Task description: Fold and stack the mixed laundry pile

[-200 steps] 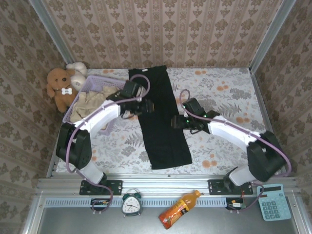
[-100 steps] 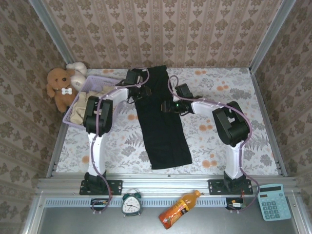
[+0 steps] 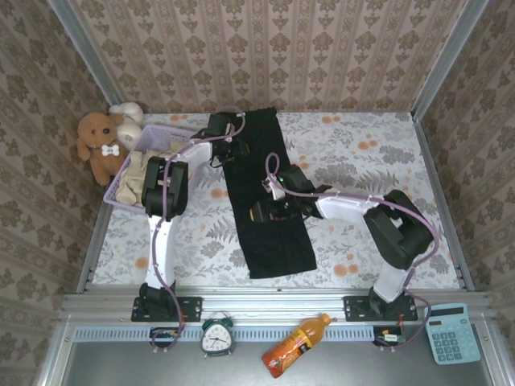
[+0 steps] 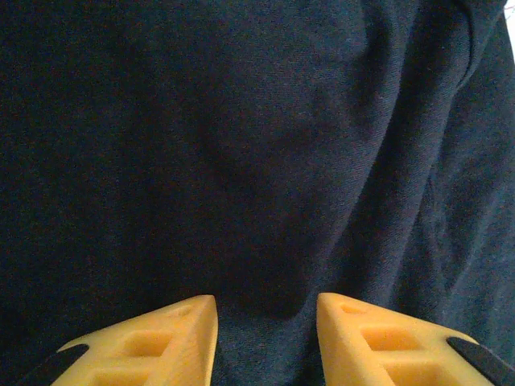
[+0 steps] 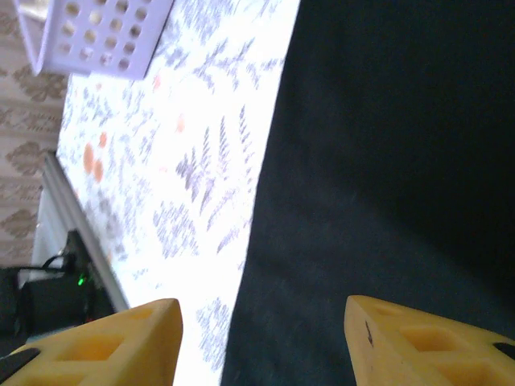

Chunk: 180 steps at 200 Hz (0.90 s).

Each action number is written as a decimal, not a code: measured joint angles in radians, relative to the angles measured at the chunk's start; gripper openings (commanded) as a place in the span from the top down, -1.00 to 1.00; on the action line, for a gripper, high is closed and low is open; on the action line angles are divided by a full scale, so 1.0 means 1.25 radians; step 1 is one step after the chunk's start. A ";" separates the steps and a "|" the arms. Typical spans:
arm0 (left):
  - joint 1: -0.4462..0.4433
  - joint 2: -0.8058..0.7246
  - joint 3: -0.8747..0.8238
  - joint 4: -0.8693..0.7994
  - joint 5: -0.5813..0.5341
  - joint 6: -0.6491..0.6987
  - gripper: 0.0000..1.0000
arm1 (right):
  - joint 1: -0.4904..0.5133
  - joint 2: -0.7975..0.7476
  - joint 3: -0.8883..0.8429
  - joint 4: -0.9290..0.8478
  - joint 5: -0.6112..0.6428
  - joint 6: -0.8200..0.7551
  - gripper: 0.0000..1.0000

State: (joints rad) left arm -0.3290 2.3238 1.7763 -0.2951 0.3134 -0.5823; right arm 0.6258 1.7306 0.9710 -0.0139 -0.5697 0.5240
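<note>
A large black garment (image 3: 273,241) lies flat as a long strip down the middle of the floral table. My left gripper (image 3: 230,153) hovers over its far left part; in the left wrist view the yellow fingers (image 4: 181,338) stand apart, open, with wrinkled black cloth (image 4: 257,145) under the gap (image 4: 265,326). My right gripper (image 3: 259,211) is open wide above the garment's left edge near its middle; it (image 5: 261,330) straddles the line between black cloth (image 5: 402,145) and tablecloth. A cream-beige garment (image 3: 149,170) lies crumpled in the lavender basket.
The lavender mesh basket (image 3: 161,131) sits at the far left, its corner (image 5: 105,40) also in the right wrist view, with brown and white teddy bears (image 3: 98,143) beside it. An alarm clock (image 3: 216,338), orange bottle (image 3: 294,346) and calculator (image 3: 449,334) lie on the near ledge.
My right gripper swung from the garment's right side across to its left edge, nearer the arm bases. My left gripper went farther back to the garment's far left part, then held there.
</note>
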 measured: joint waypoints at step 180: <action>0.012 0.000 0.007 -0.027 0.008 0.000 0.20 | 0.160 -0.081 0.023 -0.078 0.126 0.022 -0.26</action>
State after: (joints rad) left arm -0.3138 2.3238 1.7851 -0.3290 0.3229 -0.5823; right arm 0.8261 1.6295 0.9993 -0.1112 -0.4126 0.5514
